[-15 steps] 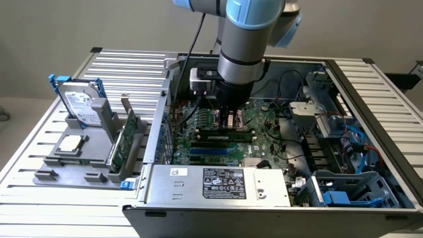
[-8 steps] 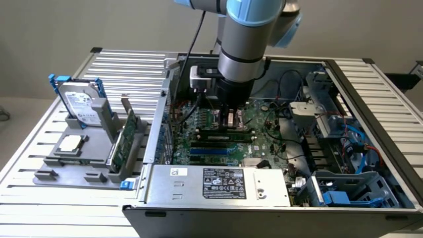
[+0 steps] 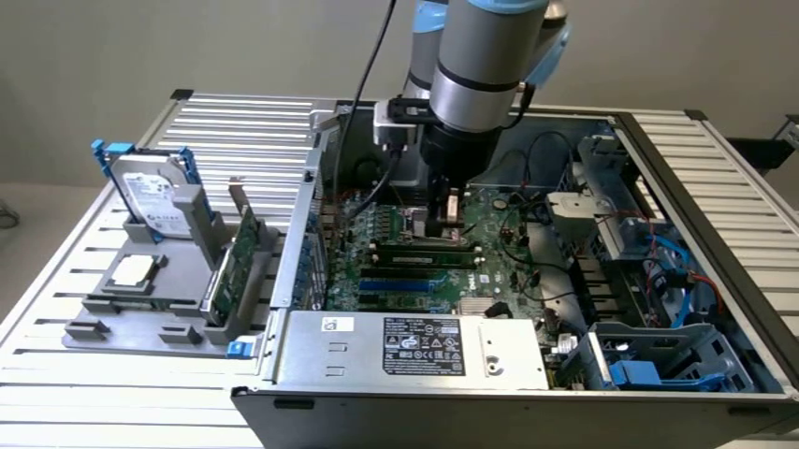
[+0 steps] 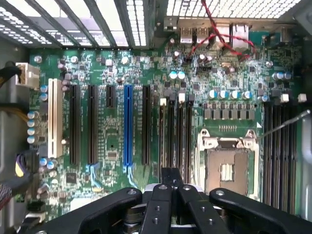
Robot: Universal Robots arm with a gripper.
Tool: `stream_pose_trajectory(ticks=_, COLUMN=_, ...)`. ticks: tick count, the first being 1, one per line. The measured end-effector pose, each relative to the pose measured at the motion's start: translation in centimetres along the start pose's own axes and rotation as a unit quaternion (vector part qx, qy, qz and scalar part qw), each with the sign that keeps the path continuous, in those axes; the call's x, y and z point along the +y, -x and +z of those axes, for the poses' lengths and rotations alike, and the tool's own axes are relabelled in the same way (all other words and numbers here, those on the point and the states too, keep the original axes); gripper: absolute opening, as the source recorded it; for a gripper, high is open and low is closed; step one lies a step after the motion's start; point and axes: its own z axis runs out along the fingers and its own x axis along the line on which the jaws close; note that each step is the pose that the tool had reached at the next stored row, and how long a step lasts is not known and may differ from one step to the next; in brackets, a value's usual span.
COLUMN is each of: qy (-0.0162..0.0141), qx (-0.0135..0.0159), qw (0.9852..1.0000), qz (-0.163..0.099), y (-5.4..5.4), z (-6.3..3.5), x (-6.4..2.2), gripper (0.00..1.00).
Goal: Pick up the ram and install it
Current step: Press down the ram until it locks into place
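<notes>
We can read no word, brand or number anywhere except the Dell name on the motherboard. The black label (image 3: 425,343) on the metal power supply box (image 3: 406,351) at the front edge of the computer case (image 3: 525,412) carries rows of small print and round marks, and the hard drive (image 3: 156,198) bears a pale sticker, both beyond reading.

Silver-grey arm (image 3: 481,65) with pale blue joint caps, black cable (image 3: 370,65) alongside, black hand (image 4: 170,204) with shiny screws.
</notes>
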Motion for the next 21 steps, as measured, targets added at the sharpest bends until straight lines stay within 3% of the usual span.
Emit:
stream_pose_trajectory(ticks=5, qy=0.0004, qx=0.0000, qw=1.0000, qz=0.000, y=-0.26, z=-0.48, x=-1.11, gripper=0.11)
stream_pose_trajectory(ticks=21, qy=0.0009, qx=0.0001, qw=1.0000, qz=0.000, y=-0.51, z=-0.55, x=-1.15, gripper=0.11)
